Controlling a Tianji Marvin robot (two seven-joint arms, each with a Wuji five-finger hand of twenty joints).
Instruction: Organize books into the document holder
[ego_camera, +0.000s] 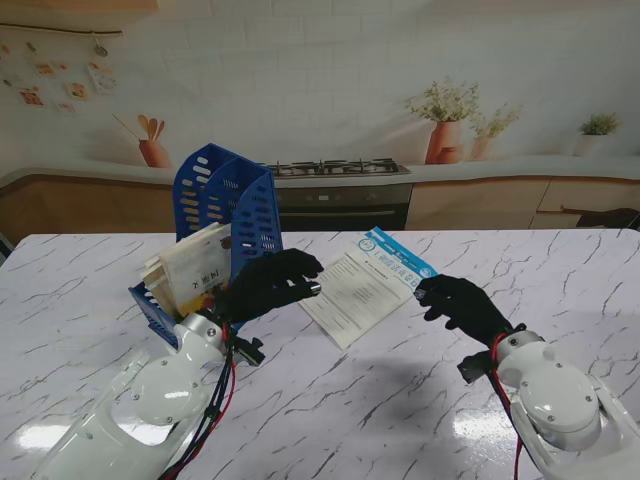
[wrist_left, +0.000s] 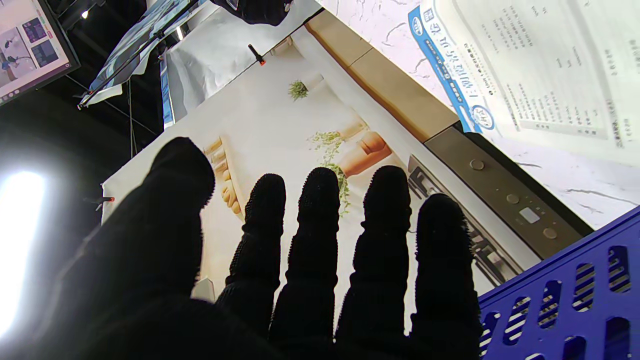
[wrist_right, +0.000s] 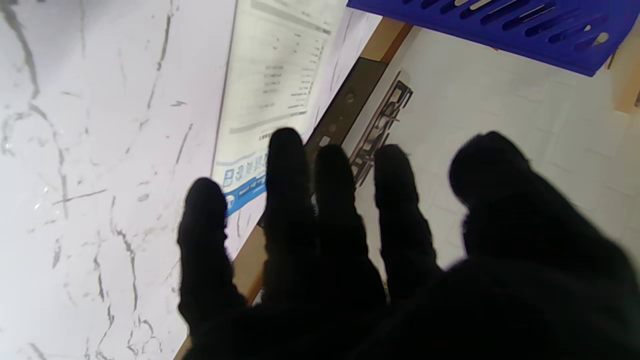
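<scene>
Blue document holder (ego_camera: 228, 215) left of booklet (ego_camera: 365, 283), hands (ego_camera: 268, 284) flanking.

Stand camera looks down; both wrist cameras, seemingly close, share the booklet (ego_camera: 366, 283).

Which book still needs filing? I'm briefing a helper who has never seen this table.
On the white marble table, look right of the blue document holder. The booklet lies flat between the two black hands. Unlike the books standing in the holder, it has a blue strip along its far edge.

One blue document holder (ego_camera: 225, 205); one booklet (ego_camera: 365, 283) flat on table (ego_camera: 420, 400).
</scene>
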